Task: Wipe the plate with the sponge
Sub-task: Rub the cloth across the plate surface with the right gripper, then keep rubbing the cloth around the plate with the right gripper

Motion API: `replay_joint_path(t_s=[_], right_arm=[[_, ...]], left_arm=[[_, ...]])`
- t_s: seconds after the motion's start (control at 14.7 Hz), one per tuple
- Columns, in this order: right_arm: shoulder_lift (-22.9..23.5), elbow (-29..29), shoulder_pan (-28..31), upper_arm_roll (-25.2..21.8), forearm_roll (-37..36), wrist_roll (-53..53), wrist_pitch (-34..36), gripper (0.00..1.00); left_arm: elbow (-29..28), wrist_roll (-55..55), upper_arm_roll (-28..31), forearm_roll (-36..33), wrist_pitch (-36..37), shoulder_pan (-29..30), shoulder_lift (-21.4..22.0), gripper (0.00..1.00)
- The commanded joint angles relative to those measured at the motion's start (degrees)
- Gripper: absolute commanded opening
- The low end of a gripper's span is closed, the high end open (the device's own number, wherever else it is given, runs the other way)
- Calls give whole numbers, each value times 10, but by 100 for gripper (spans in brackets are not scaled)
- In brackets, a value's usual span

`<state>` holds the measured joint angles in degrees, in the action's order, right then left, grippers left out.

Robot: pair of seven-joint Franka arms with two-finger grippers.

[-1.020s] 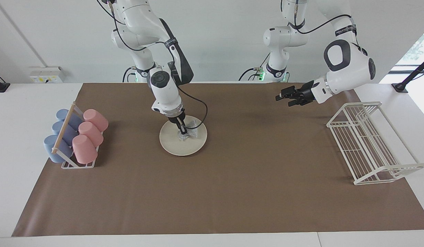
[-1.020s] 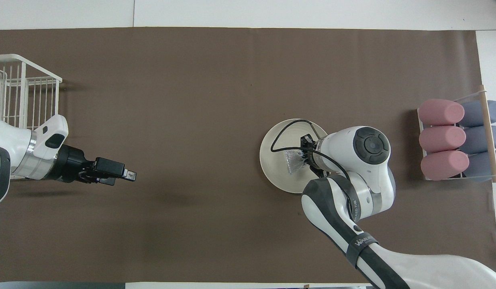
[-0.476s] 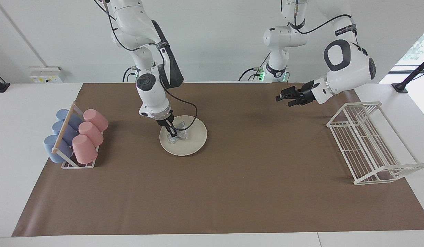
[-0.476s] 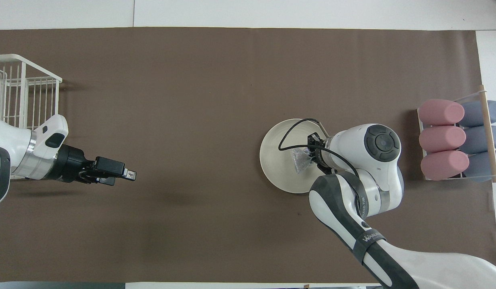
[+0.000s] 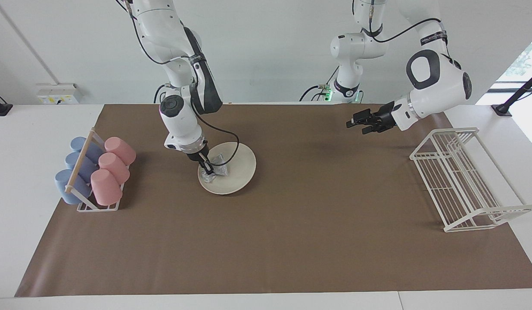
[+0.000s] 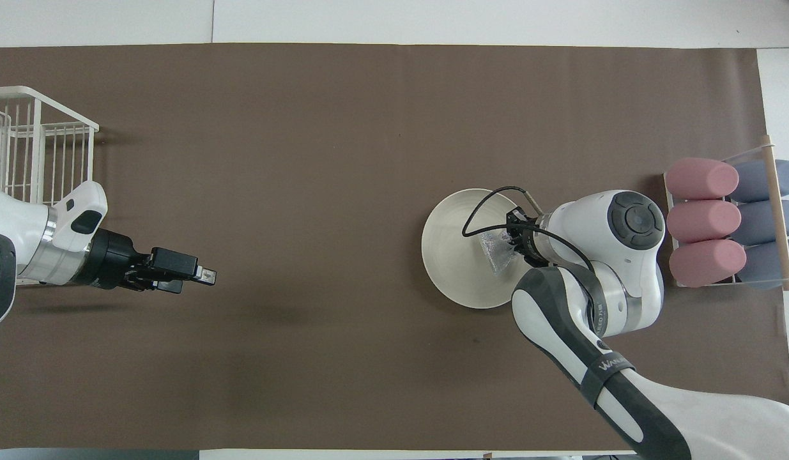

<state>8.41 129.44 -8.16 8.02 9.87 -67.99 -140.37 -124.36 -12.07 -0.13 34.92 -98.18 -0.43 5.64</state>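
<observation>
The cream-white plate (image 5: 238, 165) lies on the brown mat toward the right arm's end of the table, and also shows in the overhead view (image 6: 451, 255). The silvery wrinkly sponge (image 5: 220, 167) rests on the part of the plate nearest the cup rack, and also shows in the overhead view (image 6: 495, 254). My right gripper (image 5: 208, 168) points down and is shut on the sponge, pressing it onto the plate; it shows in the overhead view (image 6: 510, 246) too. My left gripper (image 5: 351, 124) waits in the air over bare mat near the wire rack, also in the overhead view (image 6: 206, 276).
A rack of pink and blue cups (image 5: 95, 172) (image 6: 726, 220) stands at the right arm's end of the table, close to the plate. A white wire rack (image 5: 464, 181) stands at the left arm's end (image 6: 30, 140). The right arm's cable loops over the plate.
My right gripper has dragged the sponge across the plate toward the cup rack. The plate has slid a little the same way. The left arm has not moved.
</observation>
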Motion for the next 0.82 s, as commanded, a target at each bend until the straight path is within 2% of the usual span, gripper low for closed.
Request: replay_joint_path(t_s=[0.0, 0.2, 0.48, 0.75], right_arm=[[2, 15, -23, 5, 2, -46, -16, 0], [13, 15, -64, 5, 3, -130, -61, 0], [17, 15, -107, 5, 4, -212, -82, 0], [17, 15, -105, 4, 4, -201, -84, 0]], left_arm=[[2, 10, -2, -12, -7, 1, 4, 100], [2, 11, -2, -12, -8, 1, 4, 100], [2, 11, -2, -12, -10, 1, 4, 100], [2, 11, -2, -12, -10, 1, 4, 100]])
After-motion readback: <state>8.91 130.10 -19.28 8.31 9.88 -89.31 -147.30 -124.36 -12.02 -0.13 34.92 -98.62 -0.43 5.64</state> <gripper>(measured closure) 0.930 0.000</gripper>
